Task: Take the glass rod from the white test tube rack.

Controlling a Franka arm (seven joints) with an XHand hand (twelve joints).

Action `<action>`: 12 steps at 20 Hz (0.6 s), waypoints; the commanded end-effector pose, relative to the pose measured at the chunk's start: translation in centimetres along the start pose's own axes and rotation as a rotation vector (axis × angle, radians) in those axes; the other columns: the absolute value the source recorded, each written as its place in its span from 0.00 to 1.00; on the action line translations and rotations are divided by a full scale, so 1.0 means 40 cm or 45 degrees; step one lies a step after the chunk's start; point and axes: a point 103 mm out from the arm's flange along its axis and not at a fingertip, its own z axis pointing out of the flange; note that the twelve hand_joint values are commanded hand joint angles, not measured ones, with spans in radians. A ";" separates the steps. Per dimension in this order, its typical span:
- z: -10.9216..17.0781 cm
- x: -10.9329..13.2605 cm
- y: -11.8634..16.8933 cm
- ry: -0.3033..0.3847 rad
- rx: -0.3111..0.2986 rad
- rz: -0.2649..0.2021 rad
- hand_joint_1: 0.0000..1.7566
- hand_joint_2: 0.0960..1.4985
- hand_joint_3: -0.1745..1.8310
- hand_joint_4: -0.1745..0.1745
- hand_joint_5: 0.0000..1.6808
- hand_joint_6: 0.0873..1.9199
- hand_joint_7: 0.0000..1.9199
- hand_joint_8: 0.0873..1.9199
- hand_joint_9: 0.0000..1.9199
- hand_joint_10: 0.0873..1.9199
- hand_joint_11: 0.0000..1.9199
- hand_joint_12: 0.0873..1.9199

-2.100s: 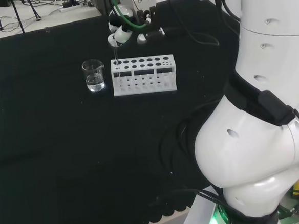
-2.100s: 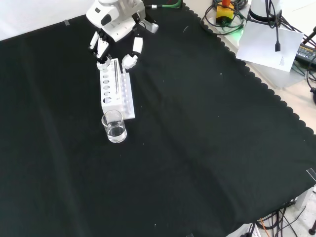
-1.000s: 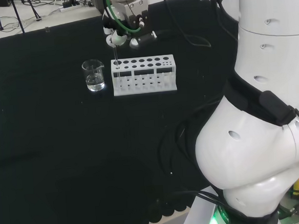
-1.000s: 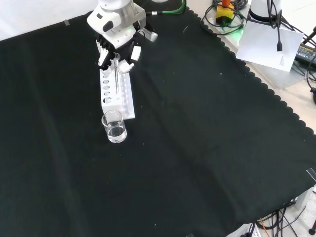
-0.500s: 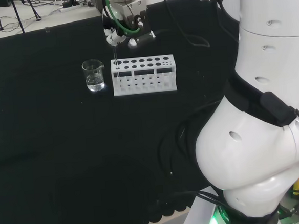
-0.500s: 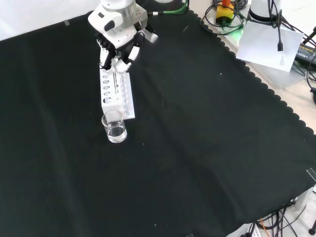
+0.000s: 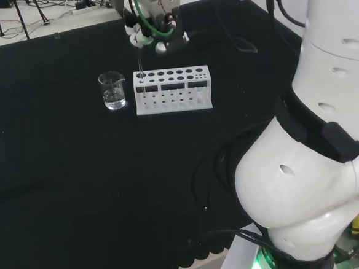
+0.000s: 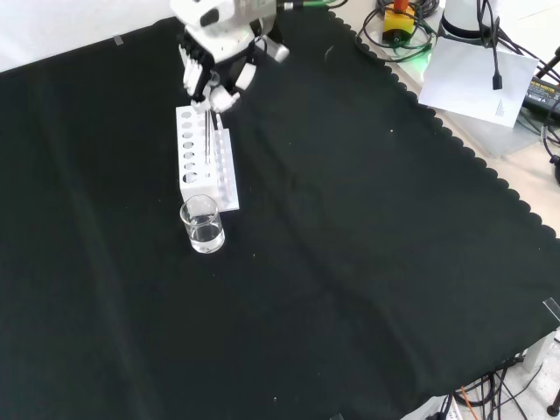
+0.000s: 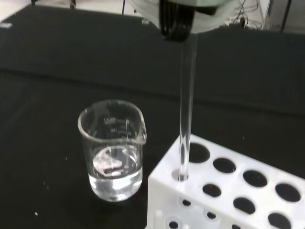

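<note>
A desk (image 8: 367,262) draped in black cloth with a scalloped edge carries a white plastic test tube rack (image 7: 173,90) with two rows of round holes and, just beside its end, a small clear glass beaker (image 7: 113,90) holding a little clear liquid. Beyond the cloth in the front view lie a white sheet of paper (image 8: 477,79) and tangled cables, and in the head view a pale floor with more cables runs along the far edge. The white arm's big links (image 7: 317,162) stand at the right of the head view, and the black and white hand (image 7: 151,32) hangs above the rack's end nearest the beaker, its fingers (image 8: 210,83) curled together and pinching the top of a thin clear glass rod (image 9: 187,105). The rod stands upright with its lower end in the corner hole of the rack, on the beaker's side; in the wrist view it passes down through that hole, and how deep it reaches cannot be told. In the head and front views the rod is a faint line, hard to follow against the rack. The hand's grip itself is blurred in the wrist view, cut off by the frame.
</note>
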 end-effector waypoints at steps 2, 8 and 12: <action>-0.146 0.029 -0.098 0.010 -0.129 -0.017 0.74 0.55 0.29 0.00 0.64 0.29 0.59 0.56 0.84 0.44 0.86 0.35; -0.219 0.053 -0.147 0.011 -0.152 -0.028 0.74 0.55 0.29 0.00 0.64 0.29 0.59 0.57 0.84 0.44 0.86 0.35; -0.250 0.071 -0.177 0.001 -0.163 -0.040 0.74 0.57 0.27 0.00 0.64 0.28 0.59 0.57 0.85 0.44 0.86 0.36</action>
